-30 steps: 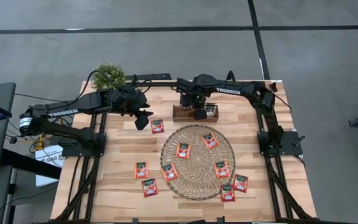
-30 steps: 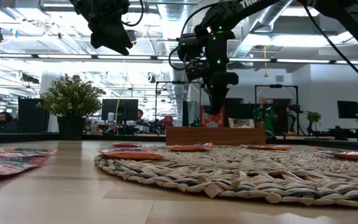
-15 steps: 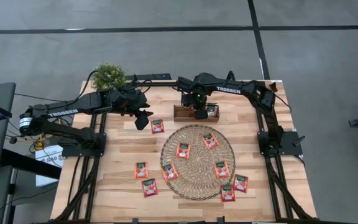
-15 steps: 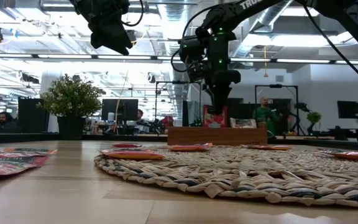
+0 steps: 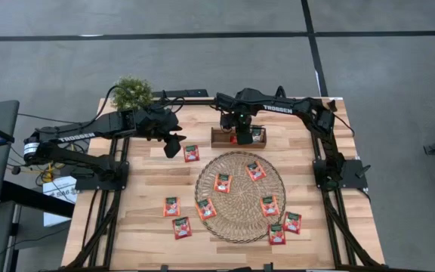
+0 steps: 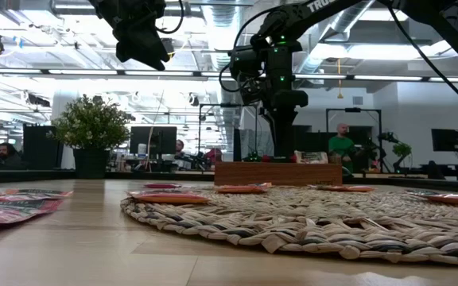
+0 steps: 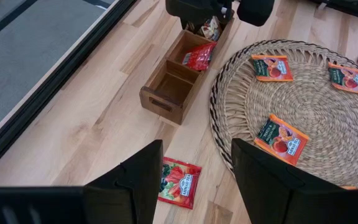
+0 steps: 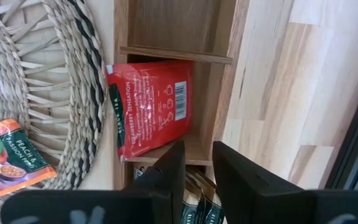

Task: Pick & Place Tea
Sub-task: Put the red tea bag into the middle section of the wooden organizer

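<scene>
- Your right gripper (image 5: pixel 238 136) stood over the wooden tray (image 8: pixel 229 81) at the far edge of the table, fingers parted only narrowly and gripping nothing.
- A red sachet (image 8: pixel 149 110) lay in the tray's middle compartment, tilted against the wall nearest the woven mat (image 5: pixel 240 196). I judge that you were at the end of a placing step.
- The compartment on one side was bare wood; the one on the other side held several paler sachets (image 7: pixel 210 28).
- Your left gripper (image 7: pixel 194 180) hung above the table beside the tray, fingers about half open and empty, with one sachet (image 7: pixel 179 182) flat on the wood directly under it.
- More tea remained out: four sachets on the mat, such as the peach one (image 5: pixel 223 183), and others on the bare table in front of the mat on both sides.
- Your next move, as I read it, called for raising the right gripper clear of the tray walls, then going to a mat sachet. Those lie flat, so a low, edge-on pinch looked necessary.
</scene>
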